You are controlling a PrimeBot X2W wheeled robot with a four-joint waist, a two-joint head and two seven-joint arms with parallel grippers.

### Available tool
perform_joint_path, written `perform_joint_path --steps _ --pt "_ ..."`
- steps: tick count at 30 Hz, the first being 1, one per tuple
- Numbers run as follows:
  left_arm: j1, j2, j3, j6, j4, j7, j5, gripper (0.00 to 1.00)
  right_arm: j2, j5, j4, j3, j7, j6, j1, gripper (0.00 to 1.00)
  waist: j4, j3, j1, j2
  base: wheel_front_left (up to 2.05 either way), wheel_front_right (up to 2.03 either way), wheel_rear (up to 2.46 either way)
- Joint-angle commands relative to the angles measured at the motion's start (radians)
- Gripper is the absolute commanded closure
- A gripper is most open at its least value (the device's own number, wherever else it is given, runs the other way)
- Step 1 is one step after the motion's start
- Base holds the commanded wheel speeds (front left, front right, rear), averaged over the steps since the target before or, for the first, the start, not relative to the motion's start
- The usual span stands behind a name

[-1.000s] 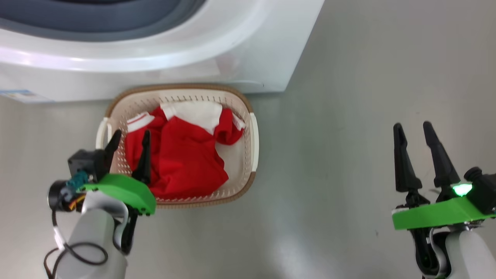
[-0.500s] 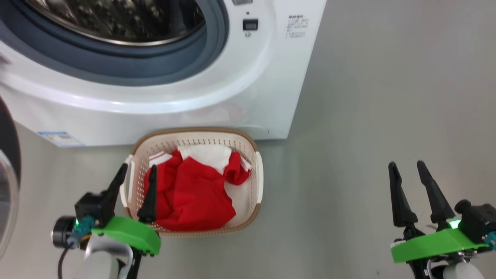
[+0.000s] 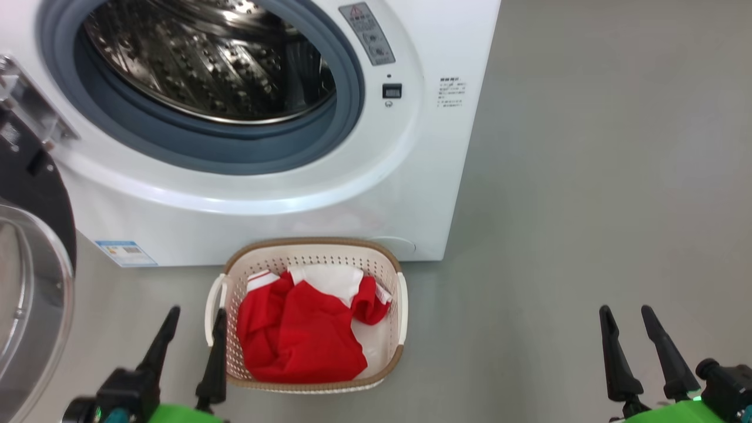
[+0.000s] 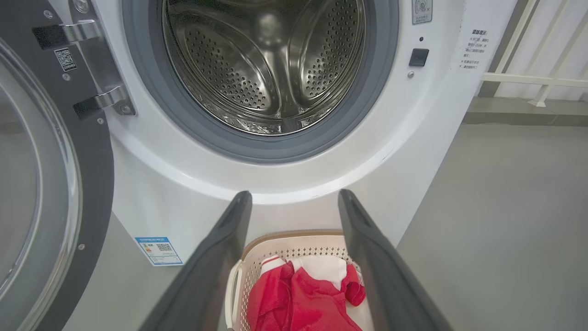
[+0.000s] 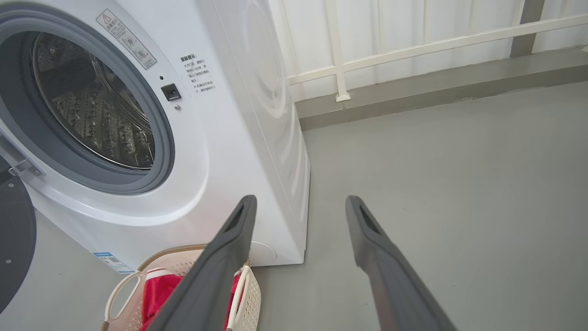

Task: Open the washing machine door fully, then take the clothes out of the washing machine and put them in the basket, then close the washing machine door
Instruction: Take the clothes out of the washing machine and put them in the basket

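- Head view: bright red fabric clothes with white panels (image 3: pixel 305 341) heaped in small cream perforated plastic basket with brown rim (image 3: pixel 311 242), just before big white front-loading washing machine (image 3: pixel 411 176); left gripper (image 3: pixel 197 311) spread wide, empty, by basket's left side; right gripper (image 3: pixel 625 308) wide, empty, well apart; round black-rimmed glass washing machine door (image 3: pixel 35 282) standing open, cut off at left edge.
- Left wrist view: perforated steel drum (image 4: pixel 266 69) seemingly bare, lowest front hidden behind grey rubber gasket (image 4: pixel 275 149); judged step: unloading done, door closing left, calling for a push on door's outer rim.
- Right wrist view: basket half hidden behind right gripper; door a dark sliver.
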Motion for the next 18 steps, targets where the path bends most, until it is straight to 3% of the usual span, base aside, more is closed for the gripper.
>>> perform_joint_path --steps 1,18 --pt "0.018 0.015 0.044 -0.005 -0.038 -0.008 0.008 0.00 -0.012 -0.002 -0.024 0.020 -0.006 0.006 0.001 0.00 0.007 -0.031 0.0000 0.0000 0.00 0.00 0.00" --pt "0.166 0.005 0.082 -0.005 -0.142 -0.008 0.011 0.00 -0.012 0.010 -0.031 0.004 -0.006 0.006 0.065 0.00 0.000 -0.076 0.0000 0.0000 0.00 0.00 0.00"
